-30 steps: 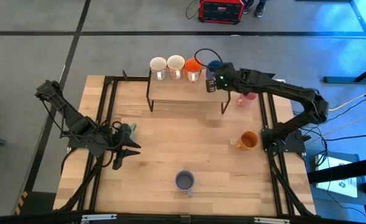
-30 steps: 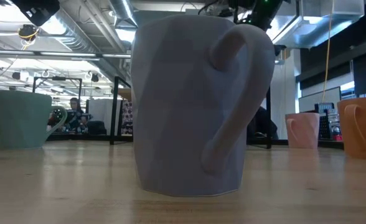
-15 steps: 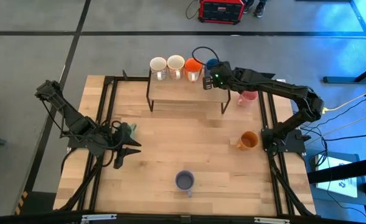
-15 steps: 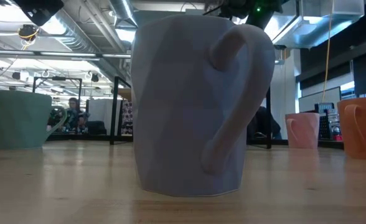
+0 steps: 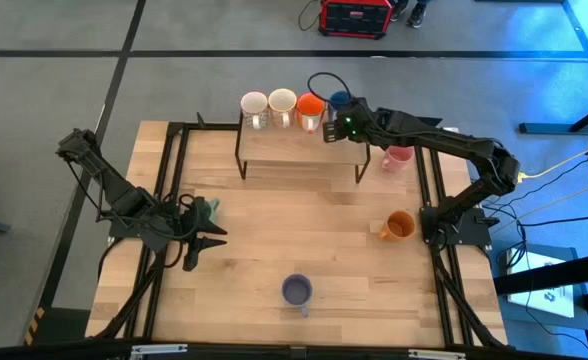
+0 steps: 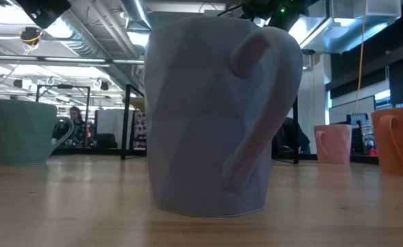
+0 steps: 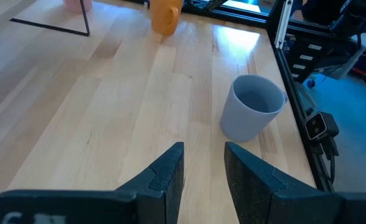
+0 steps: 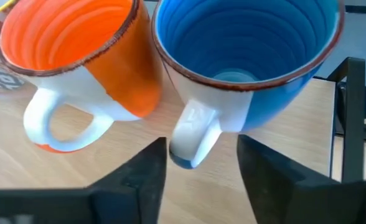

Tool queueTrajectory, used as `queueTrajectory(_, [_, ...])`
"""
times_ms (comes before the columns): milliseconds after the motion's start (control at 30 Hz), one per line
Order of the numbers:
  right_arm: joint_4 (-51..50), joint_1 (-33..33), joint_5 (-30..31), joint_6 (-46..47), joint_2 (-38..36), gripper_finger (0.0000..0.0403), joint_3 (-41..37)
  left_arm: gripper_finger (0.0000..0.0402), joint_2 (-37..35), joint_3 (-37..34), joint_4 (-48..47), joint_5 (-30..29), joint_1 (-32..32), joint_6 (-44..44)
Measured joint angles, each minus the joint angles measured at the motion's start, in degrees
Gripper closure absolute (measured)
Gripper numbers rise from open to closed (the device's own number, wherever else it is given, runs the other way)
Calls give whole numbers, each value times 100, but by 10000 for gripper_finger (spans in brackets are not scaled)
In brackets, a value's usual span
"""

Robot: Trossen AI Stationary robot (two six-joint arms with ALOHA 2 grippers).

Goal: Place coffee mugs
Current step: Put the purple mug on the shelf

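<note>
Four mugs stand in a row on the raised wooden shelf [image 5: 294, 150] at the table's far edge: two white mugs [image 5: 254, 104] [image 5: 282, 101], a bright orange mug [image 5: 310, 105] and a blue mug [image 5: 341, 101]. My right gripper [image 8: 201, 143] is open. Its fingers stand on either side of the blue mug's handle [image 8: 192, 137], and the mug rests on its base beside the orange mug [image 8: 77, 56]. My left gripper [image 7: 205, 149] waits open at the table's left, next to the pale green mug [image 5: 207, 210].
On the tabletop stand a pink mug [image 5: 398, 157] at the far right, an amber mug [image 5: 399, 225] at the right and a lavender-grey mug [image 5: 296, 291] near the front edge. The shelf's black legs [image 5: 239, 160] rise from the table. Bare wood lies in the middle.
My right gripper has shifted a little toward the table's left along the shelf. The blue mug has moved with it and now stands closer to the orange mug.
</note>
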Motion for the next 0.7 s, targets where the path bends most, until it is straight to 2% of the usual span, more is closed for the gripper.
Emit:
queueTrajectory(200, [-571,6,-84,-185,-12,188,418,292,0,-1,0,7,0,-2])
queueTrajectory(400, [-1550,294,-782,-313,-120,186,987,292,0,0,0,11,0,-4])
queueTrajectory(567, [-1919,1338,-1372,-429,-224,185,1101,292,-2,0,-1,13,0,-7])
queueTrajectory(700, [-1768,2384,-1329,-409,-178,185,1058,292,0,0,-2,17,0,-5])
